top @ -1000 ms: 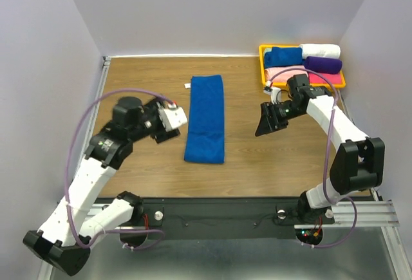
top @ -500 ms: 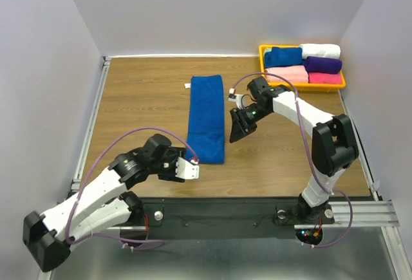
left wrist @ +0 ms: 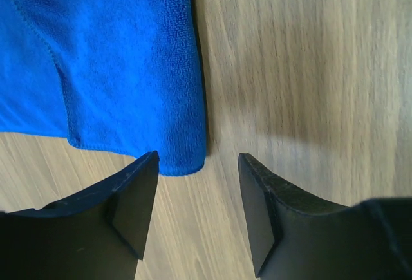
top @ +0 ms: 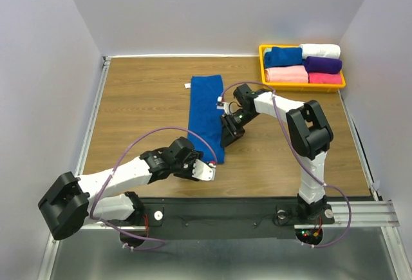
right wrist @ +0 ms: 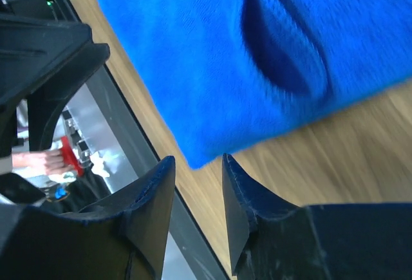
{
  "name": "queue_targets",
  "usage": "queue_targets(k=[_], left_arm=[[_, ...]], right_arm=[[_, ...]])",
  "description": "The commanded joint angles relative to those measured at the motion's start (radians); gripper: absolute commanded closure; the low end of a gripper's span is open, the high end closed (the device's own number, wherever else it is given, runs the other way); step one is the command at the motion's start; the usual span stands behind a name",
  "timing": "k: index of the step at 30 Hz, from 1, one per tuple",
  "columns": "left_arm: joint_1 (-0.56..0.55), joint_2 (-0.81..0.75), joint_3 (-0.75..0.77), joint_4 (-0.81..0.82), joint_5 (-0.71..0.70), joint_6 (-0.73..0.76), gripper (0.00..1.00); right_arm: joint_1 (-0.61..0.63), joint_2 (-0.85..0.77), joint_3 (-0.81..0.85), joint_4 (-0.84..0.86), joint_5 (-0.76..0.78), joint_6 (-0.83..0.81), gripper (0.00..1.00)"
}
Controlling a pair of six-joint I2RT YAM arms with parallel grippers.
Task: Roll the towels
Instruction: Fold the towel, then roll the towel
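- towel [top: 206,116] lies flat mid-table [top: 141,100], long axis 12 to 6; small white tag [top: 187,86] at its 11 o'clock corner
- second towel [top: 282,56] bundled in yellow tray [top: 262,64] at the table's 1 o'clock corner; pink, white and purple rolls [top: 286,74] beside it
- left pincer [left wrist: 198,164] low over the table at the towel's 7 o'clock corner; fingers spread wide, holding nothing; corner sits at the mouth of the gap
- right pincer [right wrist: 197,159] at the towel's 4 o'clock edge, aimed at the 5 o'clock corner; fingers a narrow gap apart, nothing between them; contact with the cloth cannot be told
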Motion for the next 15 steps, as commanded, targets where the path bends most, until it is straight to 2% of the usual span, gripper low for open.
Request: queue_targets(k=[1,6,11,12,15], left_arm=[[-0.008,0.008,-0.052,0.12,-0.013,0.012,0.39],[-0.009,0.086,-0.078,0.269,-0.045,0.025,0.39],[-0.009,0.188,-0.066,0.333,-0.081,0.046,0.42],[-0.011,0.214,-0.061,0.341,-0.081,0.046,0.43],[-0.009,0.235,-0.05,0.33,-0.081,0.051,0.59]], right_arm=[[0.036,0.034,0.054,0.047,-0.03,0.024,0.6],[0.047,0.01,0.045,0.046,0.032,0.03,0.6],[0.047,0.019,0.024,0.046,0.083,0.025,0.6],[0.047,0.022,0.019,0.046,0.087,0.027,0.6],[0.047,0.031,0.017,0.044,0.125,0.03,0.61]])
